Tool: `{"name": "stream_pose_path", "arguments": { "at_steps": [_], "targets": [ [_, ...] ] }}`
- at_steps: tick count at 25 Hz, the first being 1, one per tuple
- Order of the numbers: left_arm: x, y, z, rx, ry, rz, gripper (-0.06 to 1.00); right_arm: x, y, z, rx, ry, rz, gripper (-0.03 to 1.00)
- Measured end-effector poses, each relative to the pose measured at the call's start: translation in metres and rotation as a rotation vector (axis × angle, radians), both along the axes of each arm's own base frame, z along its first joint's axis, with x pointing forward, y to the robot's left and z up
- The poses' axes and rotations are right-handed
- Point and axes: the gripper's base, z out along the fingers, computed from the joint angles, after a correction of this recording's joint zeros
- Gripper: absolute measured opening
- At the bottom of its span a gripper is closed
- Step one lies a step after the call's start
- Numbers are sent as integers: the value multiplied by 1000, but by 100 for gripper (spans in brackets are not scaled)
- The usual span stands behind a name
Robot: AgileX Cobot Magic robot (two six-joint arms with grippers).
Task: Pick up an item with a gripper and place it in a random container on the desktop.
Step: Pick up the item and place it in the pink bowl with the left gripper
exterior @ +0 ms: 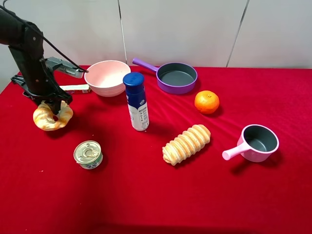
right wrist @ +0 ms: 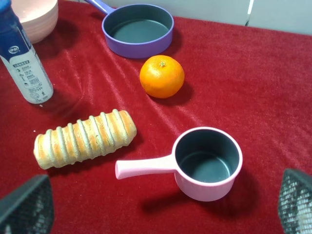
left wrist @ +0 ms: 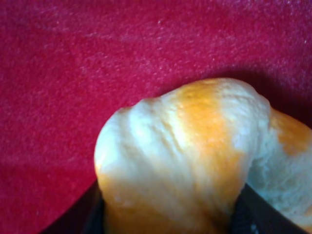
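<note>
The item, a golden-yellow twisted ring bread (exterior: 47, 118), is at the far left of the red desktop (exterior: 146, 195). My left gripper (exterior: 54, 106) comes down from above and is shut on the ring's upper right part. In the left wrist view the bread (left wrist: 185, 156) is in the lower part of the frame, with dark fingers (left wrist: 256, 217) on both sides of it. The container, a pale pink bowl (exterior: 109, 87), stands behind and to the right of the bread. My right gripper (right wrist: 161, 207) is open, its fingertips wide apart above the cloth, holding nothing.
A blue-capped white bottle (exterior: 137, 101) stands right of the bread and a tin can (exterior: 88, 154) lies in front. A purple pan (exterior: 176, 78), an orange (exterior: 206, 102), a ridged bread loaf (exterior: 186, 144) and a small pink handled pot (exterior: 257, 143) sit to the right.
</note>
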Motion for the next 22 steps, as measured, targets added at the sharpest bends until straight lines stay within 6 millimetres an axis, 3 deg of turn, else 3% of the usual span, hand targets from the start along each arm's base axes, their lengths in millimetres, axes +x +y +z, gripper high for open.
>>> {"name": "stream_pose_path", "arguments": {
  "at_steps": [14, 22],
  "targets": [
    [4, 0, 52, 25, 10, -11, 45, 0, 0, 0, 0, 0, 0, 69],
    [19, -15, 82, 25, -51, -55, 44, 0, 0, 0, 0, 0, 0, 69]
  ]
}}
